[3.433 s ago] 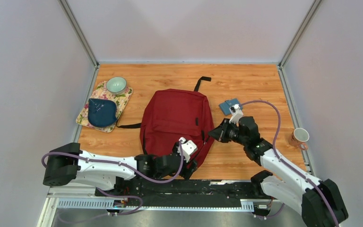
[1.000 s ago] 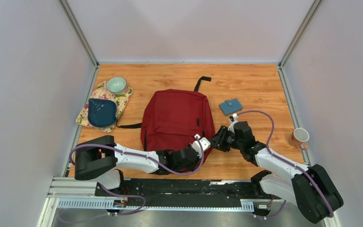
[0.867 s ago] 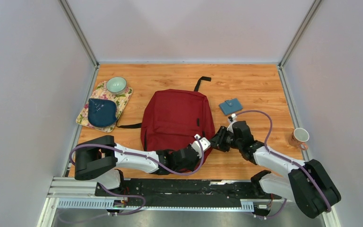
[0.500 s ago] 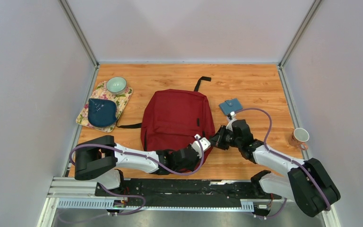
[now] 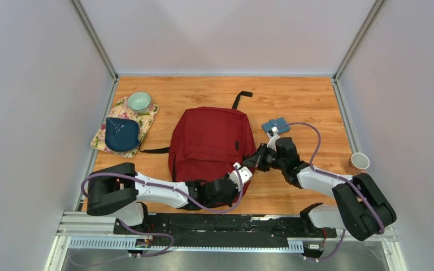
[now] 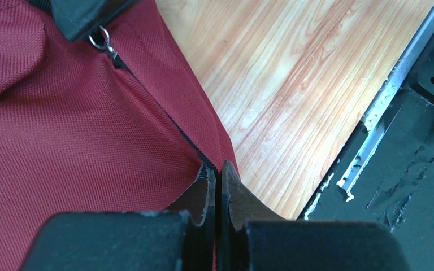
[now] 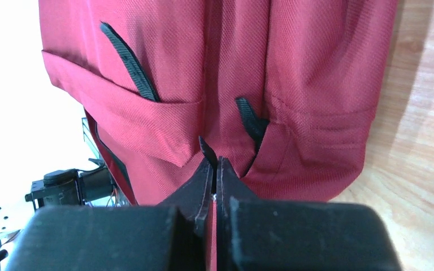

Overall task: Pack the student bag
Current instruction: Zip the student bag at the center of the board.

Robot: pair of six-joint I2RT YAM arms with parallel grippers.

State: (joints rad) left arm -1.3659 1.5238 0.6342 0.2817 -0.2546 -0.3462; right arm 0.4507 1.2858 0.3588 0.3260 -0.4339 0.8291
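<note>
The dark red student bag (image 5: 209, 141) lies flat in the middle of the wooden table, top loop toward the far side. My left gripper (image 5: 243, 171) is at the bag's near right corner. In the left wrist view it (image 6: 217, 169) is shut, pinching the red fabric edge (image 6: 147, 130) beside the black zipper line (image 6: 164, 113). My right gripper (image 5: 255, 161) sits just beyond it on the bag's right side. The right wrist view shows it (image 7: 215, 162) shut on a black zipper pull (image 7: 206, 149), with the bag (image 7: 294, 68) filling the view. The metal pull ring (image 6: 104, 44) shows beyond the left fingers in the left wrist view.
A dark blue pouch (image 5: 121, 134) and a pale green bowl (image 5: 139, 101) rest on a floral mat (image 5: 148, 117) at the left. A small blue wallet (image 5: 275, 125) lies right of the bag. A cup (image 5: 360, 162) stands at the right edge. The black rail (image 6: 424, 130) borders the near side.
Both grippers are closed. The right gripper has come down onto the bag's right side, shut on the zipper pull. The left gripper has closed on the bag's corner.
</note>
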